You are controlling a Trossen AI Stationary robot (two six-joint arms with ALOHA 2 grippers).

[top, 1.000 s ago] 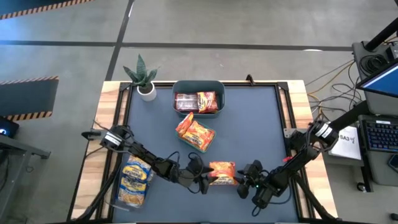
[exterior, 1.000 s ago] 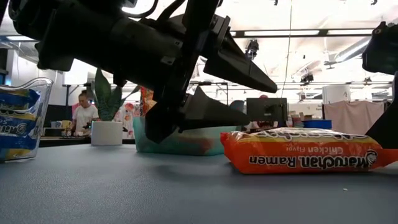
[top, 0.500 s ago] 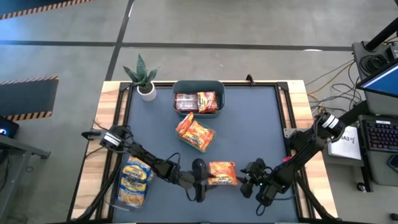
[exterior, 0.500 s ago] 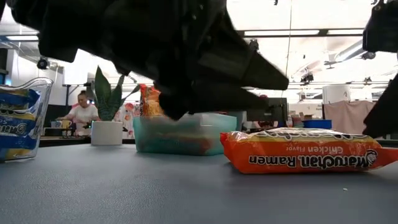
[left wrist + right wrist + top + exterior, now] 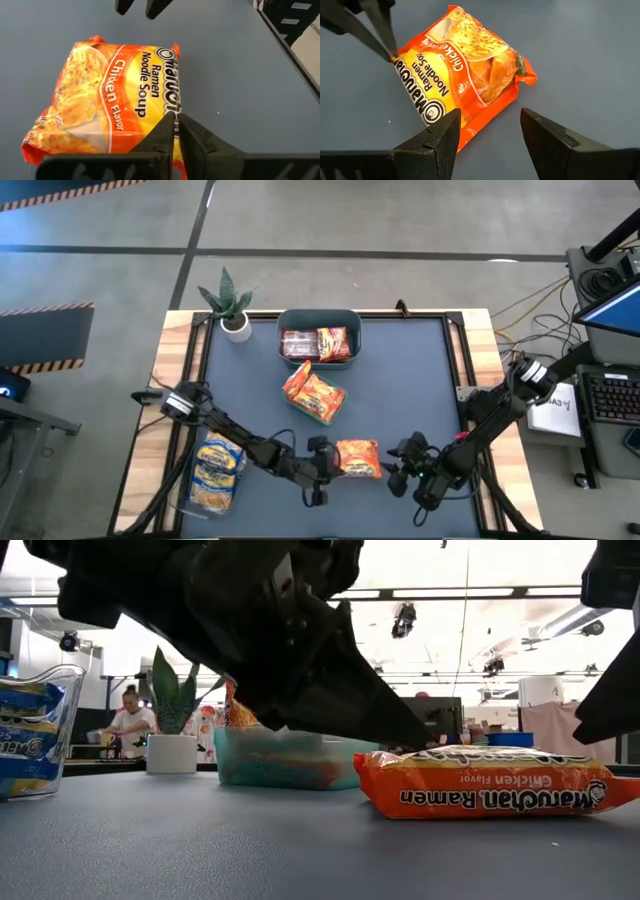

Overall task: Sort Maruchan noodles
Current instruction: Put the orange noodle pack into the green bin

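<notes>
**Chicken ramen packet between two tools, near front edge of surface**

Item: Maruchan chicken ramen packet (image 5: 358, 457), orange, lying flat on the dark surface (image 5: 420, 380) toward its front edge, label up.

Left tool (image 5: 176, 131): fingers pressed together to a narrow point, holding nothing; the tips rest at the packet's edge, on its left-arm side, low to the surface.

Right tool (image 5: 487, 135): fingers spread wide, holding nothing; the packet lies just ahead of the gap, not yet between the fingers.

Risks, as judged:
- The closed left tool may push the packet instead of lifting its edge, sliding it into or past the right tool.
- The packet lies flat and is crinkly plastic; the right tool's fingers may skate over the wrapper or pinch only film, so it slips out on the lift.
- The two tools are near each other across the packet; a closer approach could bring them into contact.

Other stock: teal tub (image 5: 319, 316) at the back holding dark red and orange packets; two orange packets (image 5: 314, 393) in a small teal container mid-surface; yellow-and-blue packets (image 5: 216, 467) in a clear container at the left; potted plant (image 5: 232, 305) at the back left corner.
</notes>
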